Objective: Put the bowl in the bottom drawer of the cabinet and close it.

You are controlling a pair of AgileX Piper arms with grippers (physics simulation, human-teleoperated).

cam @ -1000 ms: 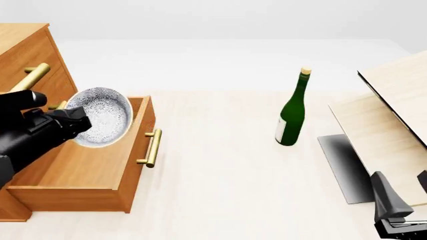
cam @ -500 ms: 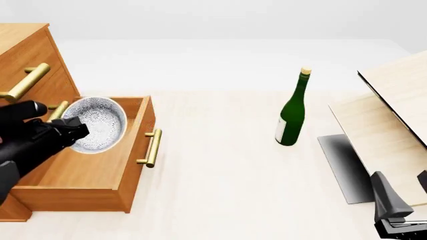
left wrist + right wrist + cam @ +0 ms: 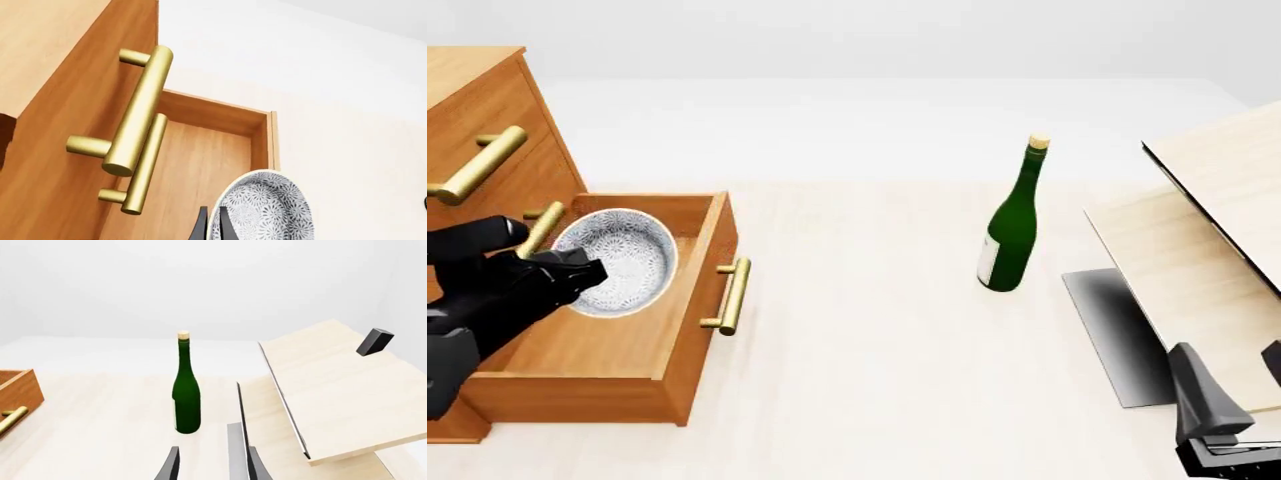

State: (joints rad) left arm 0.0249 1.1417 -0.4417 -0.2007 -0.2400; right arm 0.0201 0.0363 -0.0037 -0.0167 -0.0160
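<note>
The bowl (image 3: 625,260), white with a grey-blue speckle, is tilted on edge with its opening toward the front camera, low inside the open bottom drawer (image 3: 702,305). My left gripper (image 3: 577,270) is shut on the bowl's rim from the left. In the left wrist view the bowl (image 3: 267,212) sits at the fingers (image 3: 200,227), above the drawer floor (image 3: 207,165). The cabinet (image 3: 487,110) rises behind at the far left. My right gripper (image 3: 213,462) is open and holds nothing, low at the front right (image 3: 1214,425).
A green bottle (image 3: 1010,225) stands upright mid-table. Pale wood boards (image 3: 1214,230) lean at the right over a dark mat (image 3: 1114,335). The upper drawers' brass handles (image 3: 137,120) jut out close to the left wrist. The drawer's own handle (image 3: 734,295) faces the bottle.
My left gripper has carried the bowl downward and slightly left, from above the drawer's rim to lower inside it. The right arm has not moved.
</note>
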